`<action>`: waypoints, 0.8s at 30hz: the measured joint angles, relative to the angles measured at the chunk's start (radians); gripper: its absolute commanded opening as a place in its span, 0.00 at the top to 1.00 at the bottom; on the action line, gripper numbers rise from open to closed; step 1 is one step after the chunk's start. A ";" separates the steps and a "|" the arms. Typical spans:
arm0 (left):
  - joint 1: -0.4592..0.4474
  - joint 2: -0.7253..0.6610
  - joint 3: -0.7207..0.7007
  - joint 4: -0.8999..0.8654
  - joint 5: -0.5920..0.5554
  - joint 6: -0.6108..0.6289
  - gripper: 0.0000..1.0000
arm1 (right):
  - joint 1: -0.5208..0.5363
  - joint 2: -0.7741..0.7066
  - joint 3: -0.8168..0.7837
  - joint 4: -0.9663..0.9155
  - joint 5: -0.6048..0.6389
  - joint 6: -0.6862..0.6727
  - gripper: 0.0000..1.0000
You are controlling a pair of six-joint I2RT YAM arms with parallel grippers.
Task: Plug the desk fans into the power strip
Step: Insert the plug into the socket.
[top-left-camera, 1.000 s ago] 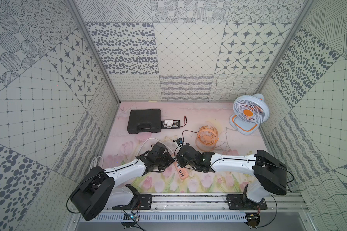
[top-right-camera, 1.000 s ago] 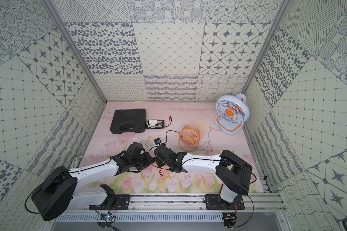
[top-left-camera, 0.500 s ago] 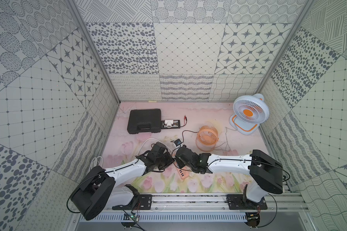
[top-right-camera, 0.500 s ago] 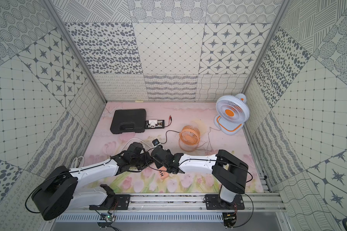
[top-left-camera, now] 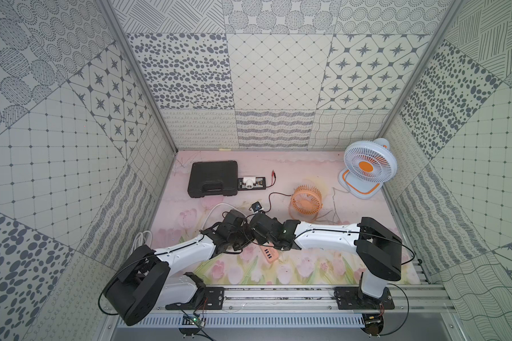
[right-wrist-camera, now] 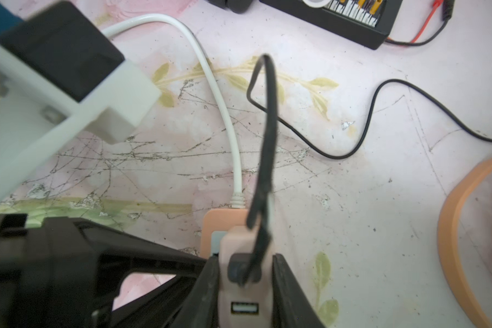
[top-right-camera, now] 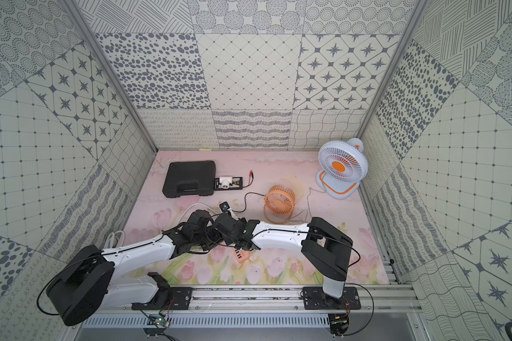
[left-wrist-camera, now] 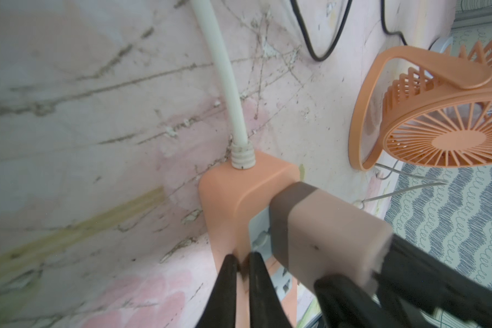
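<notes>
Pink floral mat [top-left-camera: 278,168]: power strip [top-left-camera: 268,253], orange fan [top-left-camera: 306,202], black case [top-left-camera: 213,178].

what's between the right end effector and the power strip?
The beige plug adapter, clamped in the right end effector, its front end at the power strip socket. Both wrist views show it.

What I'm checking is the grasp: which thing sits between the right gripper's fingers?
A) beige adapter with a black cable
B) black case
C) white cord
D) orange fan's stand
A: in the right wrist view the right gripper clamps the beige adapter from both sides, a black cable plugged into it, over the power strip.
</notes>
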 measured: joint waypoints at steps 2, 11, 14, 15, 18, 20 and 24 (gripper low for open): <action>0.001 0.000 0.000 0.000 -0.001 0.001 0.86 | 0.000 0.000 0.002 -0.014 0.000 0.013 1.00; 0.002 0.000 0.000 0.001 0.000 0.000 0.86 | -0.005 0.000 -0.003 -0.017 -0.014 0.037 1.00; 0.002 0.000 0.000 0.001 0.000 0.001 0.86 | -0.008 -0.010 -0.026 0.008 -0.021 0.041 1.00; 0.002 0.000 0.000 0.001 0.000 0.001 0.86 | -0.010 -0.013 -0.032 0.016 -0.027 0.042 1.00; 0.002 0.003 0.000 0.001 0.000 0.001 0.86 | -0.015 -0.016 -0.043 0.031 -0.045 0.043 1.00; 0.002 0.006 0.000 0.001 0.000 0.001 0.86 | -0.015 -0.023 -0.055 0.047 -0.047 0.044 1.00; 0.002 0.007 0.000 0.000 0.000 0.001 0.87 | -0.016 -0.037 -0.076 0.074 -0.052 0.048 1.00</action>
